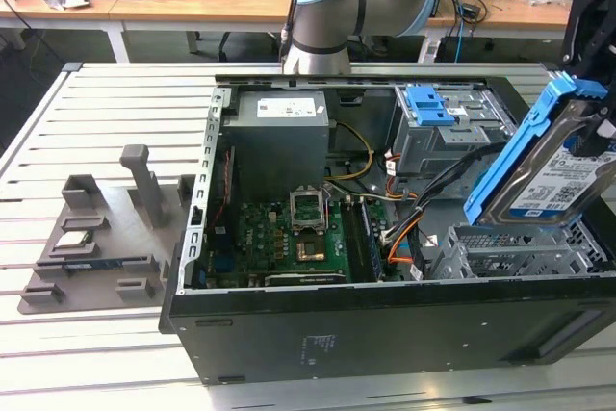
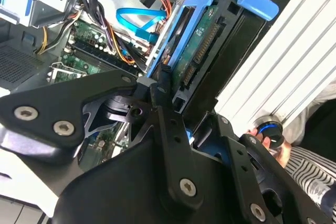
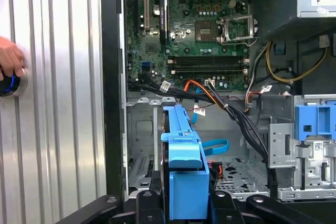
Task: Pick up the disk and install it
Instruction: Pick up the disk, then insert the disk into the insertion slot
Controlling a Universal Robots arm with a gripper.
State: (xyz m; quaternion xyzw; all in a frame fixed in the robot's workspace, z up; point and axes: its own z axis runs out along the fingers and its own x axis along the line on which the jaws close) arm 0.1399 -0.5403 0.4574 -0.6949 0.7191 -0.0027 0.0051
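Fingers [image 3: 148, 206] clamp the disk [image 1: 556, 178], tilted on edge above the drive cage [image 1: 510, 249] of the open case [image 1: 385, 334].

- We see a slatted metal table [image 1: 115, 113].
- An open computer case [image 1: 385, 339] stands on it.
- A grey fixture plate [image 1: 106, 228] lies beside the case, on the exterior view's left.
- In the first wrist view, a blue-lit button [image 3: 7, 85] sits on the slats.

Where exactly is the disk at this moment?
In the exterior view the disk hangs tilted at that view's right, over the metal drive cage in the open computer case; the second wrist view shows the gripper shut on it.
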